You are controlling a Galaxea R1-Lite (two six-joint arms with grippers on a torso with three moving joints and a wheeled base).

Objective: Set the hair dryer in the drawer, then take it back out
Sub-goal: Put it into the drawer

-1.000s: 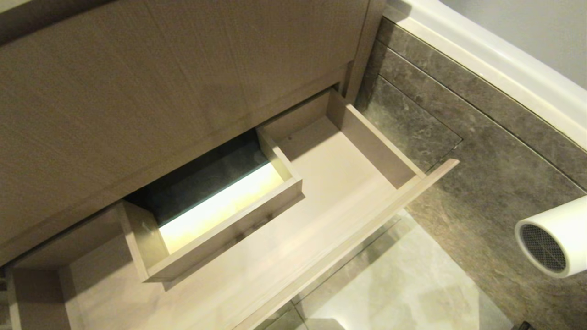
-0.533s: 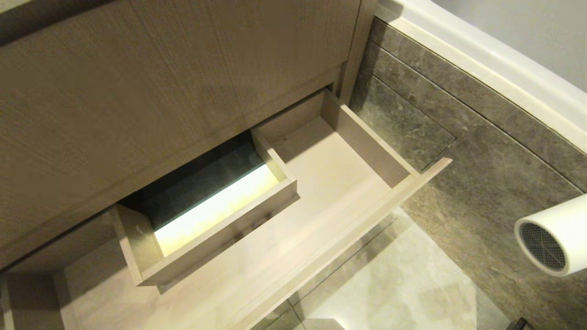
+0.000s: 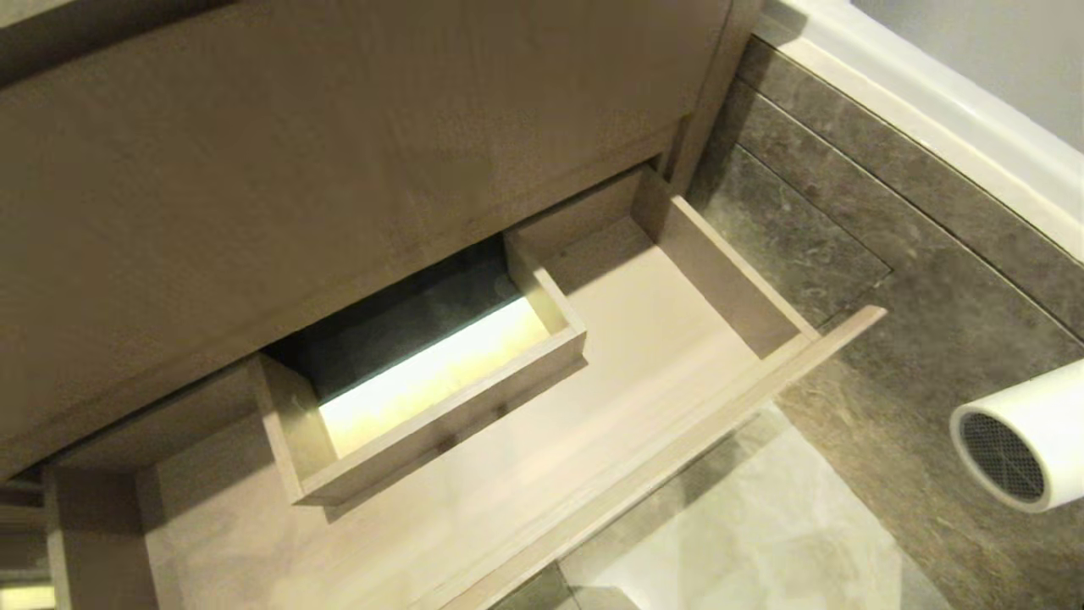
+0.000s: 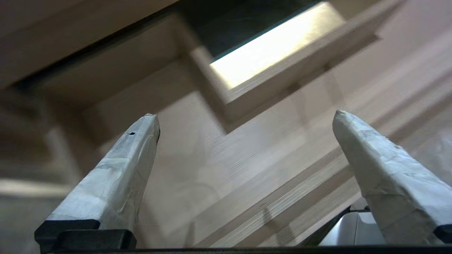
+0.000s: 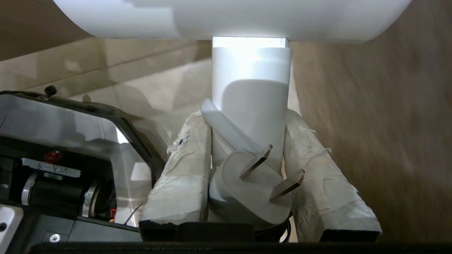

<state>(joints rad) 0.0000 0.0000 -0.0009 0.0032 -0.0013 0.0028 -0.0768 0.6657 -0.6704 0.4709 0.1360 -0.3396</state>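
The drawer (image 3: 720,398) stands pulled out, wide and shallow, light wood grain, with bare floor round the boxed cutout (image 3: 440,440) in its middle. Nothing lies in it. The white hair dryer (image 3: 1029,440) hangs in the air to the drawer's right, its grey grille facing me. My right gripper (image 5: 247,116) is shut on the hair dryer's handle (image 5: 252,88), with the white plug (image 5: 247,190) lying between the fingers. My left gripper (image 4: 245,114) is open and empty above the drawer's floor (image 4: 219,158).
A taller wood-grain panel (image 3: 339,169) rises above the drawer. Grey stone tiles (image 3: 931,322) and a white rounded rim (image 3: 931,110) lie to the right. Glossy pale floor (image 3: 745,525) shows below the drawer front. My own base (image 5: 63,169) shows in the right wrist view.
The whole head view has shifted, so the camera moved: the drawer and cabinet now show further right. The hair dryer keeps its place in the view, still gripped.
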